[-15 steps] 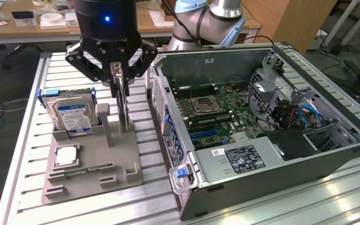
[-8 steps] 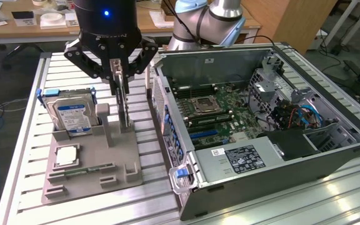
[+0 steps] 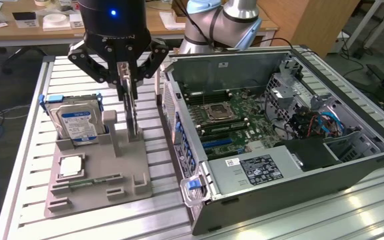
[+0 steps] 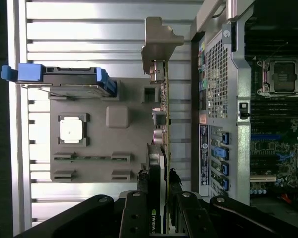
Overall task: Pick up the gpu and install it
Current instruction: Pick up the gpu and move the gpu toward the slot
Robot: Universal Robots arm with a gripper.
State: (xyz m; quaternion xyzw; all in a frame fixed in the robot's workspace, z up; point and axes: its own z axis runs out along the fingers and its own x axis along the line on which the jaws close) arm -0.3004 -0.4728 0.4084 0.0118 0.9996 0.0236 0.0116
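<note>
You have the gripper [image 3: 129, 79] in the exterior view's upper left, its jaws pinching the upright gpu [image 3: 132, 112] over the grey holder [image 3: 102, 192], beside the open computer case [image 3: 352, 165].

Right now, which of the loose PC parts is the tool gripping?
The gpu: the thin card standing on edge, clamped in the tool. The hard drive, CPU and memory stick sit untouched.

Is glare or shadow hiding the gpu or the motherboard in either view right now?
Exterior view: glare streaks on the table beside the case, none on the gpu in the hand; motherboard evenly lit. Wrist view: table slats wash out white, case interior dim, gpu stands out against the grey tray.
</note>
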